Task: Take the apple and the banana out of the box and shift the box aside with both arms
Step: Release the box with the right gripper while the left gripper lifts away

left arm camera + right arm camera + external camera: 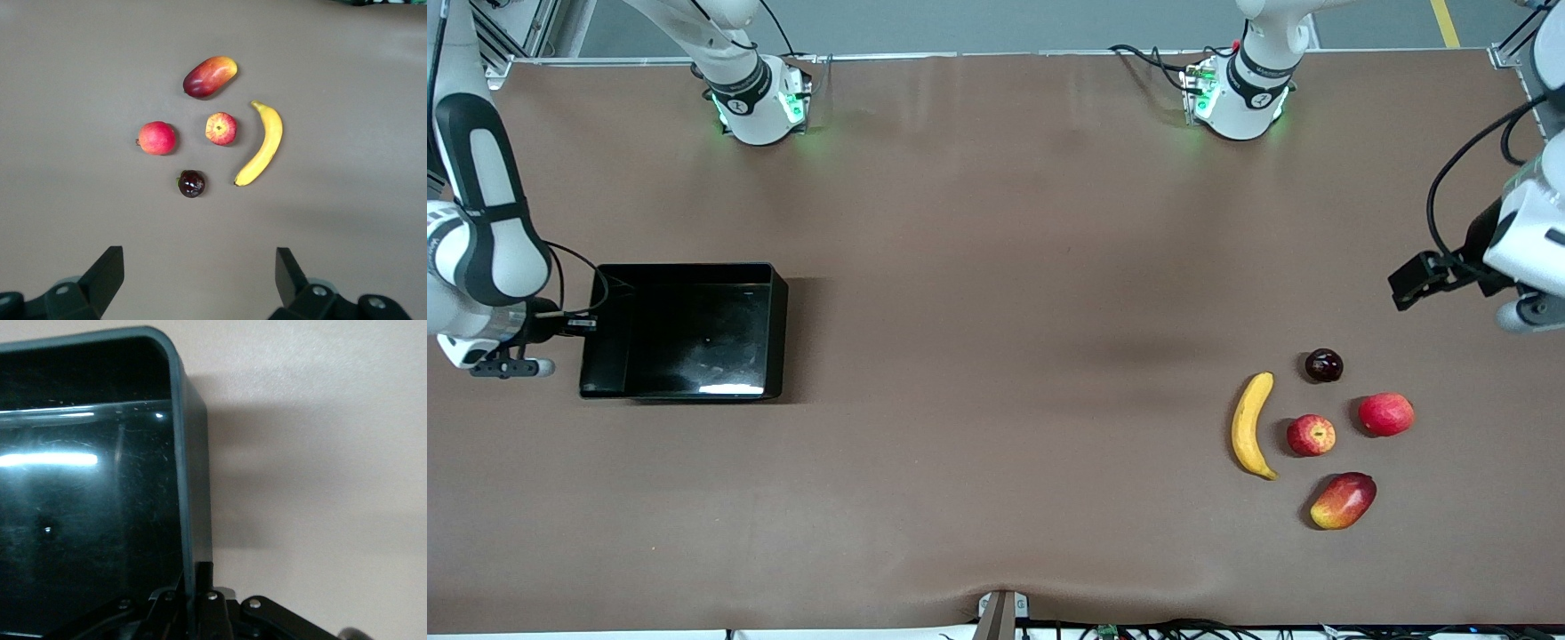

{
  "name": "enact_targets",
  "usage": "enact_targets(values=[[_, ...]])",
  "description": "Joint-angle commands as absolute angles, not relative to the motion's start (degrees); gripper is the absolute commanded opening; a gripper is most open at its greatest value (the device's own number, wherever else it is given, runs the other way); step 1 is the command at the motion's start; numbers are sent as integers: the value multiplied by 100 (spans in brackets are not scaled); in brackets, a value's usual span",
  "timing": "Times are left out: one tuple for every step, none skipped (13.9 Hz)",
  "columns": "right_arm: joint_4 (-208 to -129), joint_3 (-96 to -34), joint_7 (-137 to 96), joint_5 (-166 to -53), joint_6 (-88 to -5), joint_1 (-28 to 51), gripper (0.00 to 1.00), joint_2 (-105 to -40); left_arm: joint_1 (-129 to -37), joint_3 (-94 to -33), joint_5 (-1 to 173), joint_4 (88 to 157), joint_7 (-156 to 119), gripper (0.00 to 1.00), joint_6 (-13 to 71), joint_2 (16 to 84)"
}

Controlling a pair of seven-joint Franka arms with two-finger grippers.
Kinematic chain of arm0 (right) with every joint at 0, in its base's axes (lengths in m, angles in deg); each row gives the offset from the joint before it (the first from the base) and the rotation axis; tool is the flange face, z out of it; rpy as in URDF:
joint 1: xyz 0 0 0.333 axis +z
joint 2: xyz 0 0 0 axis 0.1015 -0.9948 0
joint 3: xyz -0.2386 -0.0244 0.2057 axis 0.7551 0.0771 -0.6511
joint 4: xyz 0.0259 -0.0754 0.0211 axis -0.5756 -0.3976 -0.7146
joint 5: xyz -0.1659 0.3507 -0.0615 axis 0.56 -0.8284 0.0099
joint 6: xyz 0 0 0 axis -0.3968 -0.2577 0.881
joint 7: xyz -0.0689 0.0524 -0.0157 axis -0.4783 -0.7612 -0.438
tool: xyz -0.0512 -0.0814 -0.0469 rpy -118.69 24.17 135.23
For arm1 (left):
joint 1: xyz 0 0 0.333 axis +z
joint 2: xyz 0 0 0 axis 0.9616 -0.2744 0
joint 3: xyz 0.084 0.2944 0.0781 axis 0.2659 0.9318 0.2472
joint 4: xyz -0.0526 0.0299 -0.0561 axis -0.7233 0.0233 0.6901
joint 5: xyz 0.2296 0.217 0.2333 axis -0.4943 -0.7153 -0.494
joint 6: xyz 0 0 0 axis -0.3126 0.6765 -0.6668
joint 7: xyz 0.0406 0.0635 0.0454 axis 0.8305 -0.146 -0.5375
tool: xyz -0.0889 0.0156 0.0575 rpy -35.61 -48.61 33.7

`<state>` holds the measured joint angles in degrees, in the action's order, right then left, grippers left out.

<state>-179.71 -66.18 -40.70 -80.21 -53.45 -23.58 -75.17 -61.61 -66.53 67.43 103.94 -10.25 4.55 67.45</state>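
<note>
We see the shallow rectangular glossy black plastic bin (685,331) sitting on the brown table (996,267) toward the right arm's end. The right arm's black two-finger gripper (580,325) is at the bin's short wall on that end; in the right wrist view its fingers (203,577) straddle the bin's rim (183,487), one inside and one outside, and they appear to be clamped on the wall, though the contact itself is partly hidden at the edge of that view.

Toward the left arm's end of the table lies a cluster of fruit. The long curved yellow banana (1251,425) rests just beside the small round red apple with yellow patches (1311,435), the two apart. A bigger all-red round fruit (1385,414) lies beside the apple, closer to the left arm's end. A small dark glossy round fruit (1323,365) sits farther from the front camera than the apple, and an oval red-yellow mango (1343,500) lies nearer to that camera. None of the fruits touch one another.

The left arm's black two-finger gripper (200,277) hangs above the bare table beside the fruit cluster, its fingers (107,270) spread wide and holding nothing. In the left wrist view all five fruits lie ahead of the gaping jaws.
</note>
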Motion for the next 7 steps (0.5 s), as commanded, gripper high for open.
enact_targets(values=[[-17922,-6740,-4146,-8070,-5283,-2455,24,-7548,-6632,-6056,7245,10674,-1286,100,382,7163],[-17905,-6740,-4085,-8088,-5273,-2455,97,-7557,-6825,-5783,7404,10779,-1322,100,399,7312],[-17835,-6749,-4102,-8097,-5186,-2472,100,-7557,-7132,-5485,7440,10893,-1357,100,399,7444],[-17686,-6757,-4102,-8105,-4985,-2455,100,-7557,-7300,-5291,7441,11025,-1427,100,399,7550],[-17424,-6775,-4128,-8097,-4679,-2385,100,-7548,-7328,-5254,7441,11156,-1471,100,399,7638],[-17117,-6784,-4129,-8097,-4301,-2289,100,-7548,-7311,-5253,7441,11314,-1541,100,452,7743],[-16800,-6784,-4129,-8097,-4132,-2183,100,-7548,-7311,-5253,7441,11359,-1542,100,496,7753]])
